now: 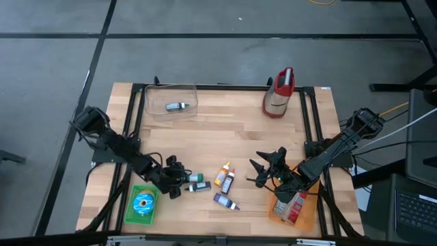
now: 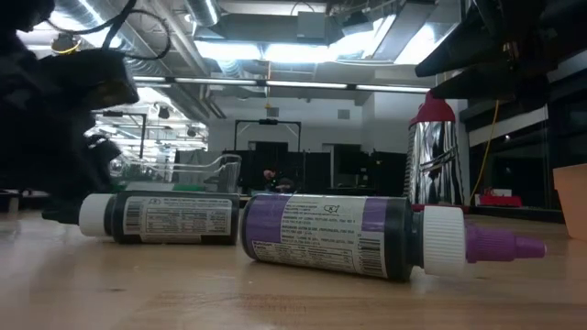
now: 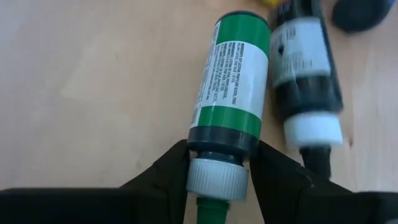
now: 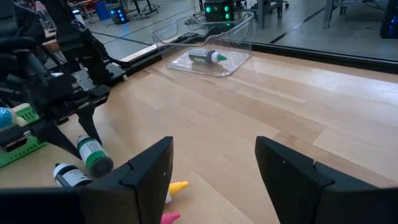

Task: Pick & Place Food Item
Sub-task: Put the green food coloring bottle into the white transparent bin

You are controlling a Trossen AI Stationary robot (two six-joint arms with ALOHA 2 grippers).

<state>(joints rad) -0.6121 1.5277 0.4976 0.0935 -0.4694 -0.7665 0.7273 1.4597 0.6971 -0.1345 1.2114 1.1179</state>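
In the high view, the left gripper [image 1: 179, 179] is low over the front left part of the table [image 1: 225, 130], at the green bottle [image 1: 198, 186] that lies there on its side. Just beside it lies a black bottle [image 1: 196, 178], and near these lie a yellow bottle [image 1: 222, 175], a pink bottle [image 1: 229, 180] and a purple bottle [image 1: 224, 201]. A clear tray [image 1: 171, 100] stands at the far left of the table with another small bottle [image 1: 177, 106] inside. A red and silver bag [image 1: 279, 93] stands at the far right. A green box [image 1: 143, 203] lies at the front left corner. The right gripper [image 1: 263, 171] hovers above the front right part, its fingers spread wide with nothing between them. In the low view, the purple bottle [image 2: 367, 236] lies nearest, the black bottle [image 2: 160, 218] lies behind it, and the bag [image 2: 435, 156] stands farther back. In the left wrist view, the left fingers [image 3: 168, 177] stand on both sides of the green bottle's [image 3: 232, 90] neck, at the white cap [image 3: 217, 178], and seem to touch it; the black bottle [image 3: 306, 65] lies alongside. In the right wrist view, the right fingers [image 4: 146, 171] are apart and empty, and the tray [image 4: 205, 37] shows far across the table.
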